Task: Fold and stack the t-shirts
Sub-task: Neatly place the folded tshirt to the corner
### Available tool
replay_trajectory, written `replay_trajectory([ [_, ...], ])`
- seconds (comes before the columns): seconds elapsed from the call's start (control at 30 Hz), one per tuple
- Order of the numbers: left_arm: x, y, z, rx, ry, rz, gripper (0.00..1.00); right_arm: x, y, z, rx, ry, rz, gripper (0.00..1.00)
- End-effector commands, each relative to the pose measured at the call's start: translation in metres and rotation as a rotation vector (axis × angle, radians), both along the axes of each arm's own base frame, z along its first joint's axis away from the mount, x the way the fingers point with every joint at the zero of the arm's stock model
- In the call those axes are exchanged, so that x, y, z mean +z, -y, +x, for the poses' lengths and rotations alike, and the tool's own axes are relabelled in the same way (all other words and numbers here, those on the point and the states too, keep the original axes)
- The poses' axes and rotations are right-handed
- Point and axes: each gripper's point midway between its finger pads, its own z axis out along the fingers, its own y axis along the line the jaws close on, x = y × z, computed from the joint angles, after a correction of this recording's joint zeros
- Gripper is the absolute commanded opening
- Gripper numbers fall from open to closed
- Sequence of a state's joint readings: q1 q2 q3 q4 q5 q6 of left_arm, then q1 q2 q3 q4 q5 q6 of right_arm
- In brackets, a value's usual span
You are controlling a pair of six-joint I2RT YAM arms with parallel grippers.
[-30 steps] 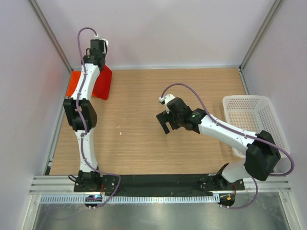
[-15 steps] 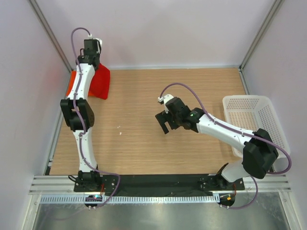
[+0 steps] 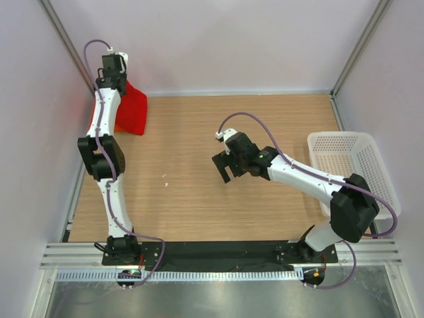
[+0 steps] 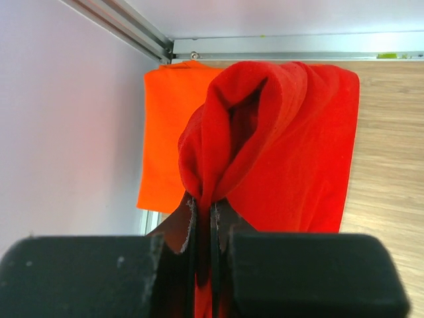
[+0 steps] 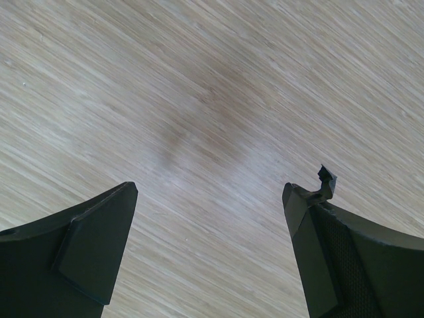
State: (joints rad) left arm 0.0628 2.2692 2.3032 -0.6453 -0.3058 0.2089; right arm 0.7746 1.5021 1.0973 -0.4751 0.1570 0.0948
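While red shirt (image 4: 291, 152) hides much of orange shirt (image 4: 165, 132), left gripper (image 4: 202, 207) pinching its fold, right gripper (image 5: 211, 192) spread over table (image 5: 199, 79).

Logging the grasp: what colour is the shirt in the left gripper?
Deep red shirt; best in the left wrist view.

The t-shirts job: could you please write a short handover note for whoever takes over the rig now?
Left gripper: shut on a raised fold of the red shirt, at the far left corner of the table.
Right gripper: open, holding nothing, above bare wood mid-table.
Orange shirt: flat in that corner, the red one overlapping it.
Done: both shirts together; orange looks folded.
Left: probably lay the red shirt squarely on the orange one, then release.
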Motion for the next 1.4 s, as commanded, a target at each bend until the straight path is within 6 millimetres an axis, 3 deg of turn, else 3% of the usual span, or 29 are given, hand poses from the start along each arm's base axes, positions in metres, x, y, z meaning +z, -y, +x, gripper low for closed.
replay_trajectory([
  [0.0, 0.032, -0.009, 0.019, -0.004, 0.138, -0.036, 0.00, 0.022, -0.013, 0.015, -0.017, 0.052, 0.061, 1.00],
  [0.2, 0.008, -0.014, 0.028, -0.017, 0.115, -0.067, 0.00, 0.017, -0.017, 0.019, -0.021, 0.041, 0.054, 1.00],
  [0.37, 0.005, -0.022, 0.039, 0.004, 0.143, -0.051, 0.00, 0.013, -0.020, 0.022, -0.022, 0.026, 0.041, 1.00],
  [0.67, -0.009, -0.074, 0.048, 0.129, 0.190, -0.005, 0.00, 0.005, -0.026, 0.029, 0.006, 0.003, -0.004, 1.00],
  [0.8, -0.018, -0.112, 0.047, 0.228, 0.214, 0.018, 0.00, 0.003, -0.028, 0.032, 0.021, -0.006, -0.025, 1.00],
  [0.9, -0.015, -0.136, 0.043, 0.302, 0.246, 0.039, 0.47, 0.000, -0.027, 0.032, 0.022, -0.013, -0.028, 1.00],
  [0.93, -0.014, -0.137, 0.043, 0.297, 0.245, 0.049, 0.48, -0.001, -0.025, 0.032, 0.017, -0.016, -0.028, 1.00],
  [0.97, -0.011, -0.136, 0.044, 0.294, 0.256, 0.042, 0.51, -0.001, -0.024, 0.032, 0.013, -0.018, -0.027, 1.00],
  [1.03, -0.003, -0.134, 0.045, 0.299, 0.278, 0.042, 0.73, 0.002, -0.025, 0.031, 0.013, -0.018, -0.018, 1.00],
  [1.17, 0.027, -0.121, 0.042, 0.312, 0.318, 0.067, 0.73, 0.009, -0.020, 0.027, 0.010, -0.013, -0.016, 1.00],
  [1.2, 0.042, -0.110, 0.042, 0.288, 0.337, 0.059, 0.73, 0.010, -0.017, 0.026, 0.003, -0.011, -0.016, 1.00],
  [1.27, 0.042, -0.089, 0.041, 0.235, 0.318, 0.020, 0.72, 0.013, -0.011, 0.022, -0.021, -0.012, -0.003, 1.00],
  [1.3, 0.055, -0.066, 0.040, 0.211, 0.330, 0.001, 0.71, 0.014, -0.008, 0.023, -0.037, -0.016, 0.010, 1.00],
  [1.37, 0.044, -0.034, 0.035, 0.171, 0.269, -0.016, 0.71, 0.019, -0.002, 0.018, -0.067, -0.016, 0.042, 1.00],
])
